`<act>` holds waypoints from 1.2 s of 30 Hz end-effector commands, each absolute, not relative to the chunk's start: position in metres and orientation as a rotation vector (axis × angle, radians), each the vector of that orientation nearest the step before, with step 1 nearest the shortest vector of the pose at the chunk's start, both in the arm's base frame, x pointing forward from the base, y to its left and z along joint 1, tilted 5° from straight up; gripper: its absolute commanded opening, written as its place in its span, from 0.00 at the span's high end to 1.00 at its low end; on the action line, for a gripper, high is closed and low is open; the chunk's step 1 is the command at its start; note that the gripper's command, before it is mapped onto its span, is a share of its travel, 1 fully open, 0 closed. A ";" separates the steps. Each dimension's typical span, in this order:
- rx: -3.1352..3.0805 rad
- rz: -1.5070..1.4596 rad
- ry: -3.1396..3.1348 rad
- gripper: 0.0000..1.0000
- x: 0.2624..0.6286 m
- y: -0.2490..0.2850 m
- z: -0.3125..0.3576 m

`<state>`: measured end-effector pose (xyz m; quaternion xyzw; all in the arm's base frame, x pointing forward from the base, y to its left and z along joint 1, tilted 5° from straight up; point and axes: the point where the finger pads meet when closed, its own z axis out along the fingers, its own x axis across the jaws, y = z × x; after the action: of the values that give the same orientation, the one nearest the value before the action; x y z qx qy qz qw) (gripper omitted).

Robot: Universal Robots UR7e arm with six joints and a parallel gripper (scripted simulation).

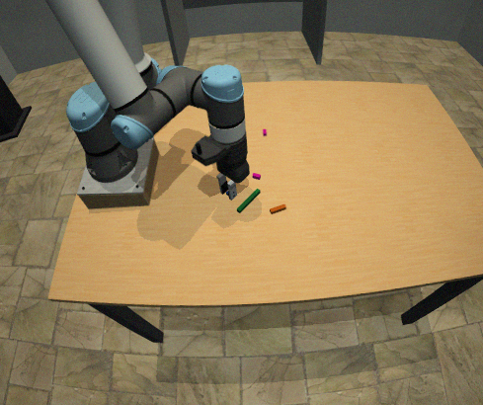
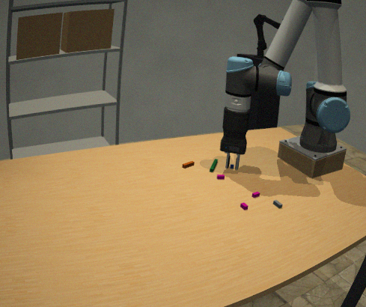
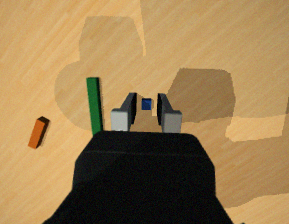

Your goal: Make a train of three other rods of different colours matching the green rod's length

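Observation:
The green rod (image 1: 248,201) lies flat on the table, also seen in the wrist view (image 3: 94,105) and the exterior view (image 2: 213,165). A small blue rod (image 3: 146,103) lies on the table between my fingers, with a gap on each side. My gripper (image 3: 146,102) stands upright, low over the table (image 2: 233,163), half open and holding nothing. An orange rod (image 1: 278,208) lies just beyond the green one. One magenta rod (image 2: 221,177) lies near the gripper. Two more magenta rods (image 2: 255,194) (image 2: 244,206) and a grey rod (image 2: 278,204) lie further off.
The arm's base (image 2: 311,159) stands on the table near the rods. A shelf with boxes (image 2: 64,75) stands behind the table. In the top view the arm hides the grey rod and one magenta rod.

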<state>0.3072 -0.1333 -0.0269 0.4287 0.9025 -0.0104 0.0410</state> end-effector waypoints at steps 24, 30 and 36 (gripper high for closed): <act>1.312 -0.032 2.763 0.76 0.307 -0.134 -0.027; 1.312 -0.032 2.763 0.76 0.307 -0.134 -0.027; 1.312 -0.032 2.763 0.76 0.307 -0.134 -0.027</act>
<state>0.3072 -0.1333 -0.0269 0.4287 0.9025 -0.0104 0.0410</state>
